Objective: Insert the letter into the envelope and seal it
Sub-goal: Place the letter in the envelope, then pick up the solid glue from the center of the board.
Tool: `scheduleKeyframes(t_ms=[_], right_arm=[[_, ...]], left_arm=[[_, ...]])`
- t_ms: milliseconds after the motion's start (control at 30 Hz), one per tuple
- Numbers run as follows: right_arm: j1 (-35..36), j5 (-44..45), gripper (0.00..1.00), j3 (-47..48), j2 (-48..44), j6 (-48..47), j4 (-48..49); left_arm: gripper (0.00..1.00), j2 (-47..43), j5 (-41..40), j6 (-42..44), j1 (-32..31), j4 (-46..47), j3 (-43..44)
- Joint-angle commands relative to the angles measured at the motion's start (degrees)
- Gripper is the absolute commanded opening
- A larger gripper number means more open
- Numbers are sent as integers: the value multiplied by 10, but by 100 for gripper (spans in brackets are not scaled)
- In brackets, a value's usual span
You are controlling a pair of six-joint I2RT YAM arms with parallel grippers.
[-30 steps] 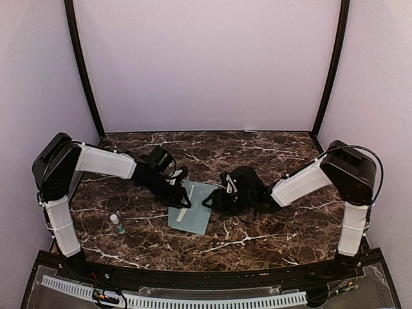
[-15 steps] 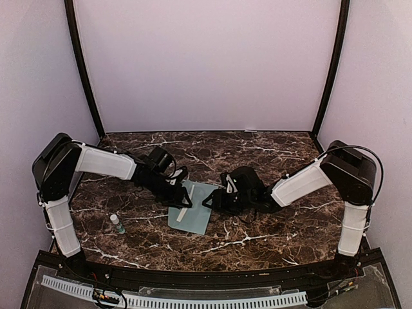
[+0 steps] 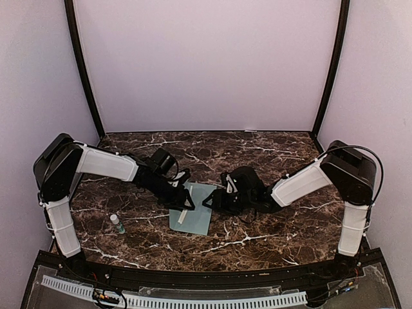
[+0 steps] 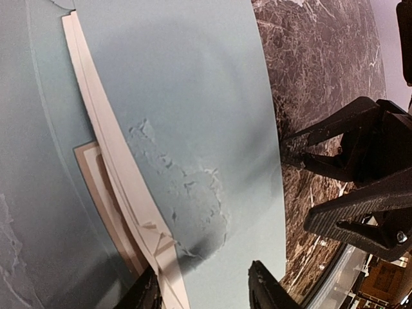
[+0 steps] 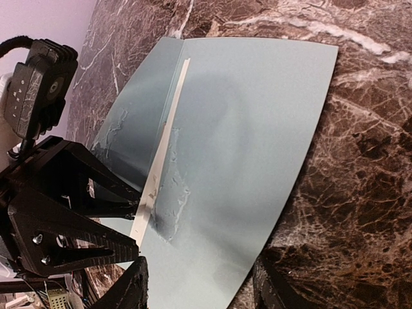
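Observation:
The teal envelope (image 3: 195, 212) lies flat on the marble table between both arms. A thin cream strip of the letter (image 3: 183, 215) shows along its left part. In the left wrist view the letter's edge (image 4: 106, 138) runs between the envelope's main face (image 4: 193, 96) and its left part. In the right wrist view the letter (image 5: 164, 145) crosses the envelope (image 5: 251, 135). My left gripper (image 3: 185, 201) (image 4: 203, 293) is open, low over the envelope's left side by the strip. My right gripper (image 3: 214, 201) (image 5: 199, 290) is open over its right edge. The paper beside the strip is wrinkled.
A small glue stick (image 3: 118, 224) stands on the table (image 3: 270, 238) at the near left. Purple walls close in the back and sides. Each wrist view shows the other gripper close by, the right gripper (image 4: 360, 180) and the left gripper (image 5: 64, 212).
My left gripper has slid a little to the right and nearer, further over the envelope's left side. The right arm and the envelope have hardly moved.

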Motion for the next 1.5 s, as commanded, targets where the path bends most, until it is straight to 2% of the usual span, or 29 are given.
scheduleKeyframes(t_ms=[0, 133, 200, 300, 433, 600, 667, 733, 833, 967, 1033, 1300, 1467], right_arm=[[5, 5, 52, -3, 10, -1, -12], [4, 15, 52, -8, 0, -2, -20], [3, 23, 52, -9, -8, -5, -27], [0, 39, 53, -12, -22, -13, -43], [-6, 57, 58, -19, -47, -22, -58], [-11, 90, 81, -23, -101, -54, -93], [-15, 114, 87, -25, -128, -74, -114], [-23, 134, 90, -32, -159, -93, -125], [-38, 165, 95, -43, -205, -114, -147], [-63, 196, 99, -65, -264, -126, -165], [-76, 198, 99, -86, -289, -127, -157], [-110, 204, 99, -139, -325, -129, -145], [-119, 189, 99, -145, -313, -129, -129]], left_arm=[[46, 3, 7, 6, -7, -4, 7], [47, -15, -30, 32, -6, -45, 32], [51, -35, -57, 47, -6, -66, 46], [63, -73, -100, 69, -5, -89, 62], [72, -161, -151, 79, -2, -103, 60], [78, -259, -241, 52, 13, -140, 27], [90, -308, -297, 27, 23, -165, -9], [97, -360, -335, -1, 44, -183, -46], [99, -423, -340, -63, 105, -216, -86], [99, -443, -434, -157, 120, -332, -96], [99, -448, -445, -193, 120, -362, -101], [98, -489, -428, -280, 120, -423, -163], [89, -518, -363, -305, 120, -377, -231]])
